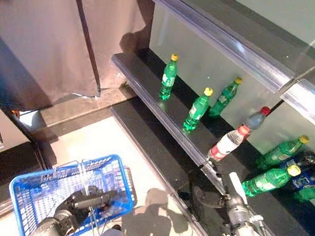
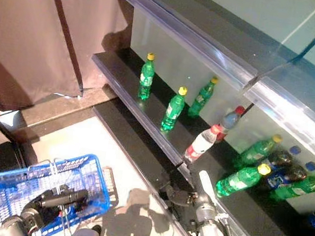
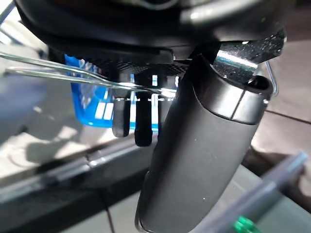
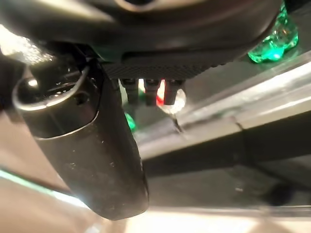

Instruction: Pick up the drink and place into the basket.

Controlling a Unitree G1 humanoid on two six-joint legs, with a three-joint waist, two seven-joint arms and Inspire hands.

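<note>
Holding the blue basket (image 1: 39, 192) by its wire handle, the left robot hand (image 1: 81, 201) has fingers curled round it. Farther out, the right robot hand (image 2: 191, 198), fingers straight and empty, reaches toward the red-capped drink (image 1: 227, 143) on the shelf (image 1: 150, 85); next it must close around that bottle.

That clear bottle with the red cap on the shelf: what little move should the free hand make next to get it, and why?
Probably a short reach up and forward. The right hand hangs just below the shelf edge, empty, fingers straight, and the clear bottle stands nearest above it, untouched. The left hand grips the basket by its wire handle, so it is busy.
</note>
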